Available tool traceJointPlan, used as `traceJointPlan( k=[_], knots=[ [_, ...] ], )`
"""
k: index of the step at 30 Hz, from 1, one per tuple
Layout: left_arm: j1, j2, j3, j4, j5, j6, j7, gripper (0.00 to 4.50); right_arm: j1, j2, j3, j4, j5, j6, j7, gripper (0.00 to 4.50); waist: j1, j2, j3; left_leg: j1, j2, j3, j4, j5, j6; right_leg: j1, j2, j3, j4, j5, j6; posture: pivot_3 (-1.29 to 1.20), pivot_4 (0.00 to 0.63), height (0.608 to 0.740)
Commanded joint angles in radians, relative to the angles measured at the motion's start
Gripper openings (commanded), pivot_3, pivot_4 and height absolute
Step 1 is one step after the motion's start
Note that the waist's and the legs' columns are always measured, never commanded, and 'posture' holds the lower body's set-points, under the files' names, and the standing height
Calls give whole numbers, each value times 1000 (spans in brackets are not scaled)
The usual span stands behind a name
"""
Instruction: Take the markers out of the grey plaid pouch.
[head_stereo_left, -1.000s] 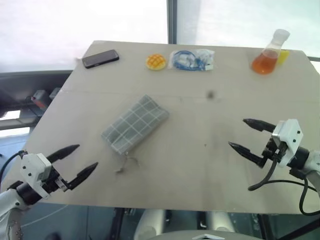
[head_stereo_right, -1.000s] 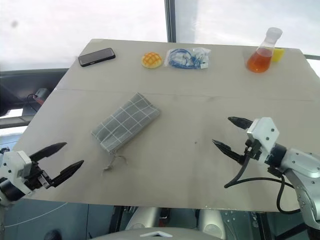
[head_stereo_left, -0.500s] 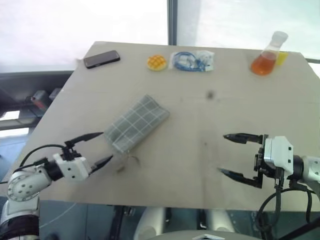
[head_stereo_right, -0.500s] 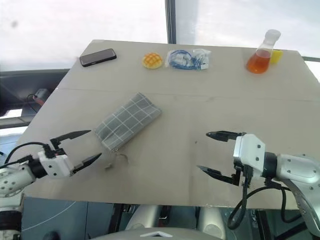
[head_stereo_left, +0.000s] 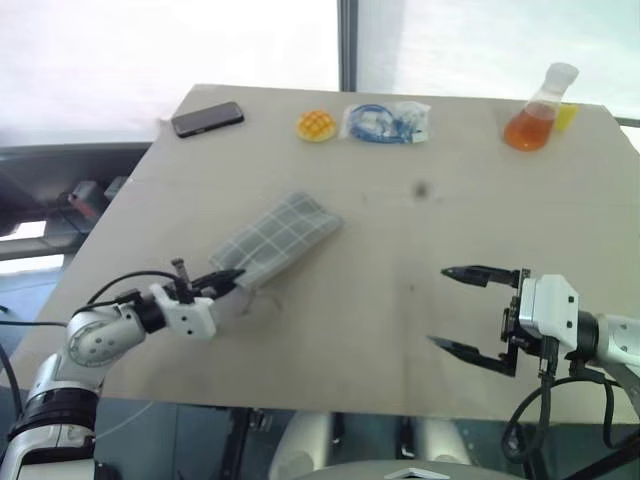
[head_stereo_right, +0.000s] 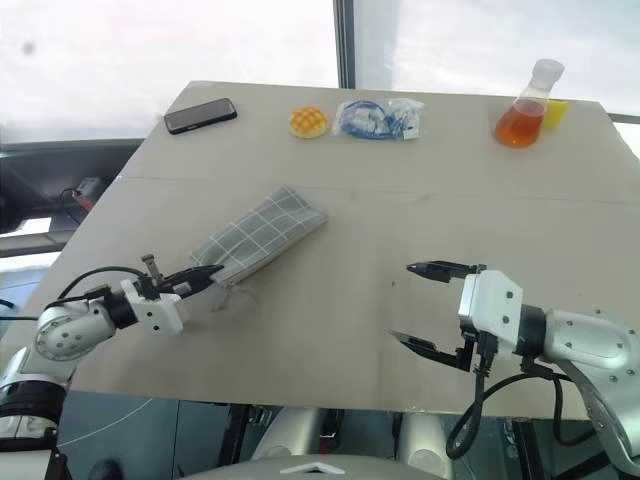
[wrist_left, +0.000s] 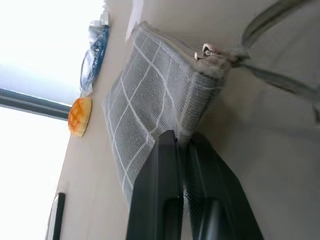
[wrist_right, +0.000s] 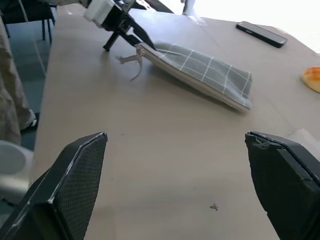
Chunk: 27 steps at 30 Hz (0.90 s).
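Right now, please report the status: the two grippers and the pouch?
Left gripper shut on the pouch corner. Right gripper open, empty, apart from it. Pouch flat on table, no markers out. Nothing blocking.

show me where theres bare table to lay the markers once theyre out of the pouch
Widest bare patch: mid table, between the grey plaid pouch and the open right gripper. Crowded along the far edge: phone, yellow bun, bagged blue cable, orange flask. The left gripper pinches the pouch's near end.
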Motion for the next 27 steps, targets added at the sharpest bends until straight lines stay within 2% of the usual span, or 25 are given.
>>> traceJointPlan(
  k=[1, 2, 5, 9, 12, 16, 24, 27],
  knots=[
    [9, -52, -60, -192, -221, 203, -47, 65, -36, -14, 20, -65, -66, 88, -117, 4500, 0, -1, 1, 0, 0, 0, 1, 0, 0, 0, 0, 0, 0, 0, -1, 0, 150, 740],
    [19, -71, -84, -290, -327, 345, -76, 65, -55, -15, 33, -78, -79, 140, -165, 4500, -2, -2, 1, -1, 0, 0, 2, 0, 0, 0, 0, 0, 0, -1, -1, 0, 150, 740],
    [8, -126, -134, -504, -494, 611, -103, 65, -154, 26, 70, -82, 70, 291, -214, 4500, -5, -4, 2, -2, 0, 0, 4, 0, 0, 0, -1, 0, 0, -2, -3, 0, 150, 740],
    [-46, -215, -162, -585, -546, 790, -77, 65, -296, 139, 123, -32, 201, 468, -333, 4500, -7, -3, 2, 0, 1, 0, 3, 0, 0, 0, 2, 0, 1, 0, -5, 0, 150, 740],
    [-69, -269, -172, -556, -505, 802, -73, 65, -333, 206, 152, 6, 253, 544, -384, 4500, -5, -4, 2, 0, 2, -1, 3, 1, 1, 0, 6, -1, 1, 5, -7, 0, 150, 740],
    [-96, -322, -176, -530, -474, 799, -66, 65, -370, 225, 198, 26, 252, 588, -404, 4500, -4, -4, 2, -1, 2, 0, 3, 3, 5, 0, 12, 1, 1, 5, -7, 0, 150, 740],
    [-115, -346, -192, -456, -325, 652, -46, 65, -511, 350, 197, 87, 361, 722, -524, 4500, -5, -3, 2, 0, 5, 0, 5, 1, 1, 0, 14, 2, 1, 7, -11, 0, 150, 740],
    [-124, -350, -195, -430, -254, 575, -14, 0, -559, 373, 217, 117, 350, 739, -549, 3706, -4, -3, 2, -1, 6, 0, 5, 1, 1, -1, 15, 2, 1, 7, -12, 0, 150, 740]
  ],
)
